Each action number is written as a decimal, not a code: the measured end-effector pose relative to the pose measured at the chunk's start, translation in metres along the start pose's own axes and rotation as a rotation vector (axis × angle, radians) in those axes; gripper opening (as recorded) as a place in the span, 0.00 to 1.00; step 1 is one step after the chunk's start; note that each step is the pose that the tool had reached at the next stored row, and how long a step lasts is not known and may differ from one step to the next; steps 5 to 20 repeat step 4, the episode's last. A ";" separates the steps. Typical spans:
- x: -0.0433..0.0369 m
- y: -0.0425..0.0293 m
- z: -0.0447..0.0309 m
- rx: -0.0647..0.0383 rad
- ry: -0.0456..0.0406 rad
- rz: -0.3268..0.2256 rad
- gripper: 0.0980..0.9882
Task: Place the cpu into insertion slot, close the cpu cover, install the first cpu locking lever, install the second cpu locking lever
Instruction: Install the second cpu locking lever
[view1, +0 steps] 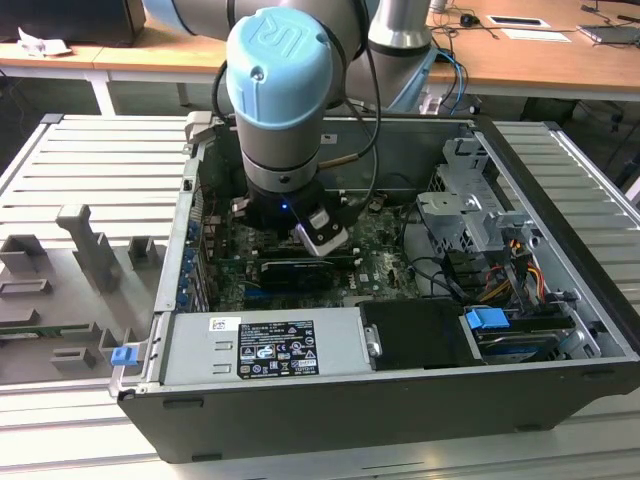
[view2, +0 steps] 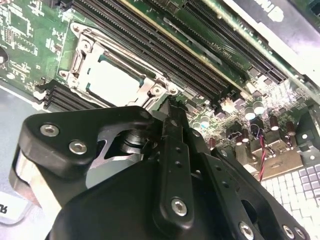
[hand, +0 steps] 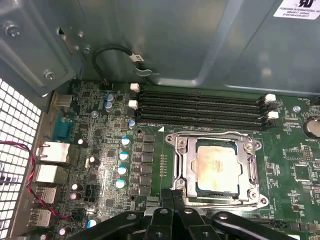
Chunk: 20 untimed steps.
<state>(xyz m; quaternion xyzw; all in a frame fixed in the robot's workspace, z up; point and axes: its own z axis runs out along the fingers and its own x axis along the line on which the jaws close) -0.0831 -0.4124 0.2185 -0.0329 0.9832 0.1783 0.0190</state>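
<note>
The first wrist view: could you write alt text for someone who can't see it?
A pale square cpu sits in its socket on a green circuit board, with the silver metal cover framing it. The black gripper hangs just beside the socket's edge, its fingers together. Long black memory slots run behind the socket, below the grey case wall.

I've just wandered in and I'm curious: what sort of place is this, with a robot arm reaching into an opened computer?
Probably a robotics lab or test workshop. An open computer case lies on a slatted metal workbench, wooden desks stand behind, and the gripper hangs by the cpu.
</note>
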 end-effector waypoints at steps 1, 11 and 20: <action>0.0000 0.0003 -0.0007 0.000 0.0000 0.000 0.01; -0.0001 0.0009 -0.0023 0.000 -0.0001 0.000 0.01; -0.0001 0.0009 -0.0023 0.000 -0.0001 0.000 0.01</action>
